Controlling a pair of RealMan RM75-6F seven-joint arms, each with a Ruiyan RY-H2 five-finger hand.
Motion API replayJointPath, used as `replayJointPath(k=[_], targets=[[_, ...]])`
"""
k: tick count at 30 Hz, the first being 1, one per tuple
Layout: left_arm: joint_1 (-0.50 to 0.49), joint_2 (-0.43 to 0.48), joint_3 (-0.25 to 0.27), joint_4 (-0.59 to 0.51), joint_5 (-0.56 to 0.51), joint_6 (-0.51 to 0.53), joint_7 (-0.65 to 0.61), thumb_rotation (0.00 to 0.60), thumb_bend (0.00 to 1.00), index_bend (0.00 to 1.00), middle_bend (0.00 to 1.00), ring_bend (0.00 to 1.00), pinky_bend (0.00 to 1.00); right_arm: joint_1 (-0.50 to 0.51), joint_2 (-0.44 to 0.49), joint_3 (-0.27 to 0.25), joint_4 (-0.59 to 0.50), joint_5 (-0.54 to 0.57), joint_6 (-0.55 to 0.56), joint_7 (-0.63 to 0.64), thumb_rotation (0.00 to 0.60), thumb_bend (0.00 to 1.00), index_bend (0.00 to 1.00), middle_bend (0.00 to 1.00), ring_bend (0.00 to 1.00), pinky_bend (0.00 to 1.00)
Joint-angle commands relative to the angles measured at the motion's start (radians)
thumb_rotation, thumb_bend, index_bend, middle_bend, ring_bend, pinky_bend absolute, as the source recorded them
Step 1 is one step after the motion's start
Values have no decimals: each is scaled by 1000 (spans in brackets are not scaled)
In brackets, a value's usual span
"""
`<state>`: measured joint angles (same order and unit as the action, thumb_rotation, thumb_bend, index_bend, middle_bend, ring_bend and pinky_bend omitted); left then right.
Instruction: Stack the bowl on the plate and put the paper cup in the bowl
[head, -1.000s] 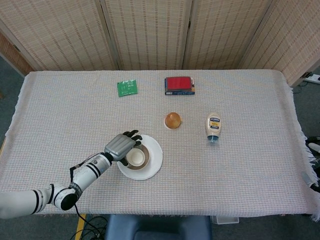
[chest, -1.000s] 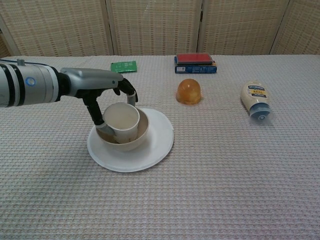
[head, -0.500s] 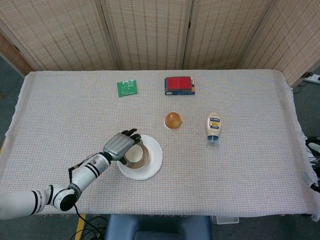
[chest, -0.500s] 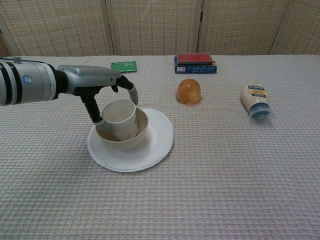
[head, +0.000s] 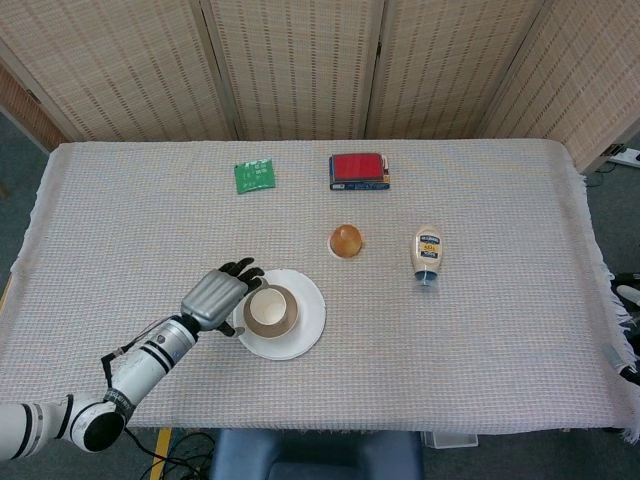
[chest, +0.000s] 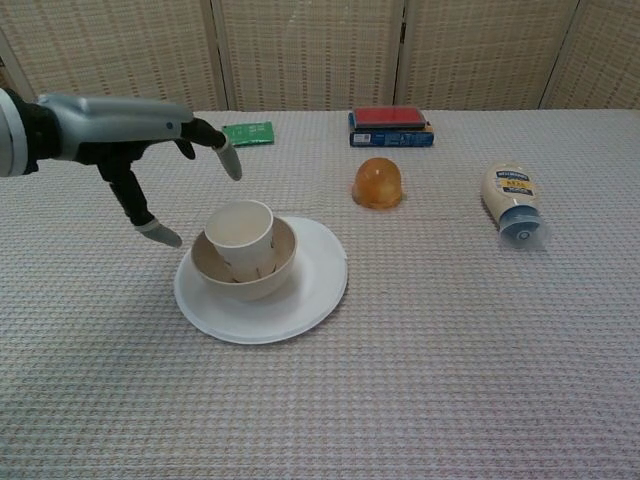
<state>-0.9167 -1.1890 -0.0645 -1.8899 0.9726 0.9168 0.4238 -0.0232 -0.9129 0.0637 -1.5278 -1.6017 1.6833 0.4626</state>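
Cup (chest: 240, 236) sits in the bowl (chest: 246, 263), bowl on the plate (chest: 300, 290), lower left of centre on the tabletop (chest: 420, 380). Left hand (chest: 150, 140) hangs just left of the stack, fingers spread, gripping nothing (clear of the cup). Right hand just shows at the right edge of the head view.

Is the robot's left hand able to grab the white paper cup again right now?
Probably yes. The left hand hovers open beside the white paper cup, which stands in the tan bowl with nothing between them.
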Motion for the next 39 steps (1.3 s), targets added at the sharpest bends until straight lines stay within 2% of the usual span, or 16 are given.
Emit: replayJointPath(k=[1,5,15,21,26,29,34,39], targets=[[74,111,30,-122,14,96,14,600,184,251,181,12,196,0,-2,-2,-5,-5,2,-14,600,289,174,4,0,0],[189,168,52,-163,105,235,-55,600,184,249,180,13,197,5,-5,-4,-10,-4,-13,-35,600,288,174,4,0,0],[475,197,114,-24,314,533,-314,600,184,249,180,12,197,26,-20,-13,-45,-7,-63,-145,600,289,174,4,0,0],[585,150,116,128,357,617,-446,600,184,249,180,12,197,57,-42,-13,-74,18,-135,-251,600,291,174,3,0,0],[670,97,137,227,448,723,-424,600,184,249,180,13,196,56,-71,-8,-97,33,-132,-350,600,291,174,0,0,0],[721,60,142,292,500,791,-458,600,184,249,180,12,196,56,-88,0,-113,62,-140,-409,600,291,174,0,0,0],[761,56,125,328,526,824,-524,600,184,253,180,12,197,61,-114,9,-136,89,-149,-492,600,291,174,0,0,0],[764,72,114,312,479,744,-542,600,177,185,146,0,197,71,-127,16,-133,117,-174,-525,600,291,171,0,0,0]])
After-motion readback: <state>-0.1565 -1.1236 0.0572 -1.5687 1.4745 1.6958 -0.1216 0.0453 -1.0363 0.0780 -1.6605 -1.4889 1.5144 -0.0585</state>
